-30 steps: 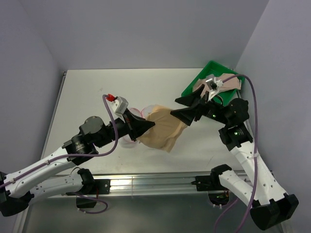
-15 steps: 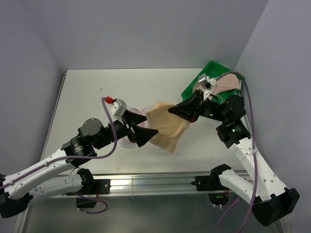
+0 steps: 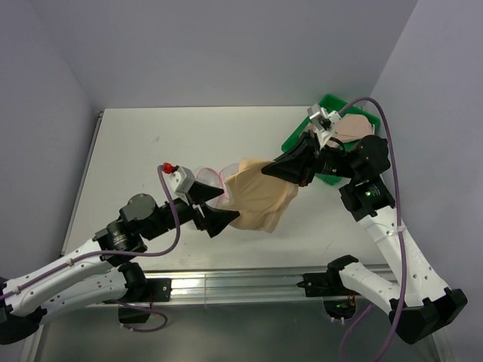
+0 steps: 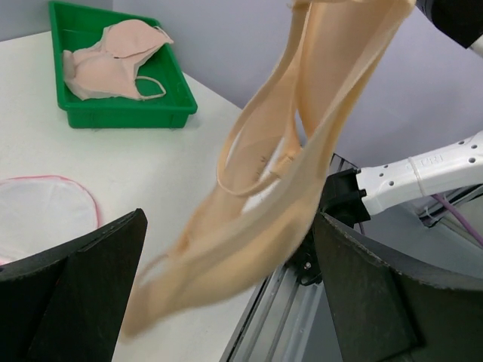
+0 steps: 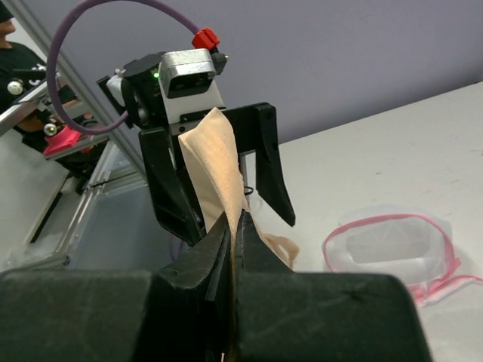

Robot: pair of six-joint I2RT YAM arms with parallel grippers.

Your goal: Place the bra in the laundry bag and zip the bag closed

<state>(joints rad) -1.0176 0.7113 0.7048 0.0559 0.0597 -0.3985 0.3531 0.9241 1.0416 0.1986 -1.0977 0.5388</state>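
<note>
Top view: the bra [image 3: 260,200] is pinched at its upper edge by the right jaws and hangs over the surface [image 3: 151,151].

Left wrist view: it dangles ungripped between the spread left jaws, with the bag [image 4: 38,215] lying just beside it (apparently open).

Right wrist view: the right jaws are pressed together on fabric.

The bra should be lowered over the bag's mouth, with loose ends fed in first.

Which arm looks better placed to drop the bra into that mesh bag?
Right: the right gripper is shut on the bra, hanging near the laundry bag; the left gripper is open, holding nothing.
</note>
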